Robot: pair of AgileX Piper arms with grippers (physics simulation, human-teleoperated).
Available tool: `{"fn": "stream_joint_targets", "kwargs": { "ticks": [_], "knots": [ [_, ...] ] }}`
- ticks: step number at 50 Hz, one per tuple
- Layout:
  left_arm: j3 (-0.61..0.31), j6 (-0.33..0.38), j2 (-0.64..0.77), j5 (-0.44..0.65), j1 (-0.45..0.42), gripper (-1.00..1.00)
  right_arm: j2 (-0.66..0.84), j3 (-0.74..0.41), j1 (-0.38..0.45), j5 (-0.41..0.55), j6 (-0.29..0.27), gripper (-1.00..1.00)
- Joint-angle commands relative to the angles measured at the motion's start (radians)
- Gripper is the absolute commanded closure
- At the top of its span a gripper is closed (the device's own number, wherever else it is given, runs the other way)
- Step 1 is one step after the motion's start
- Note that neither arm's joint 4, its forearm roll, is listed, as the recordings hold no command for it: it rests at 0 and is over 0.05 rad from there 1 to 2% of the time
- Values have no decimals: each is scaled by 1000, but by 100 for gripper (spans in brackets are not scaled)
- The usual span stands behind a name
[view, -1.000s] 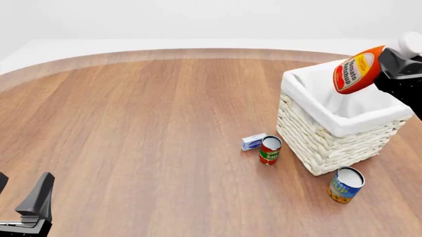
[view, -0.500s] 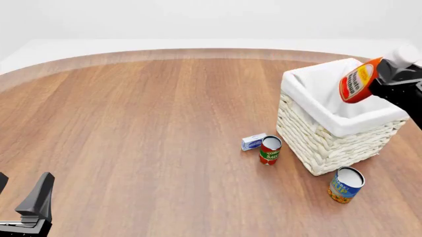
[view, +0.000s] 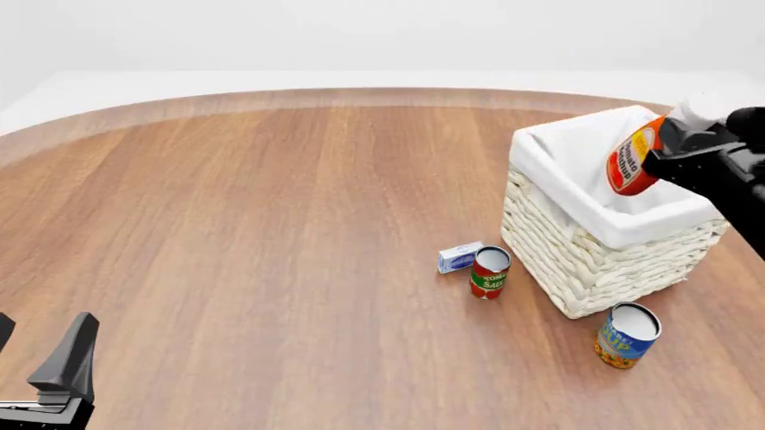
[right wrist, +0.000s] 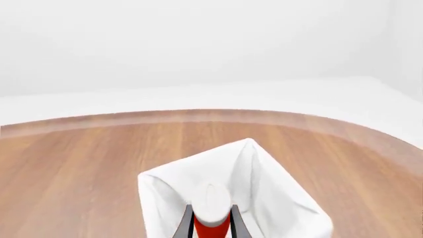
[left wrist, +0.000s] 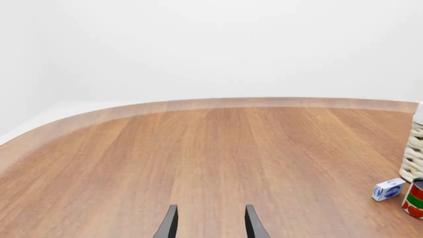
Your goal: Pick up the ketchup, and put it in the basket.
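We see right end effector [view: 669,148] clamped on ketchup [view: 630,158], bottle tilted, base down over basket [view: 597,242] opening, cap up-right. Left end effector [view: 42,381] parked low at near-left edge, nothing in it. On desk [view: 263,233]: small blue-white box [view: 459,257] touching tomato sauce can [view: 489,272], beside basket; blue-orange can [view: 625,335] near basket's front corner.

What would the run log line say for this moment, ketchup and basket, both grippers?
right gripper: shut on ketchup, tilted | over basket opening, not released | left gripper: open, idle
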Motion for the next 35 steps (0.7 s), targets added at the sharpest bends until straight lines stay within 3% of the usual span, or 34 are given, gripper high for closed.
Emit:
{"fn": "stream_joint_targets", "kwargs": {
  "ticks": [1, 35],
  "knots": [
    [0, 0, 0, 0, 0, -100, 71, -27, 1, -18, -24, 100],
    [0, 0, 0, 0, 0, -100, 208, -58, -11, -35, -107, 100]
  ]
}}
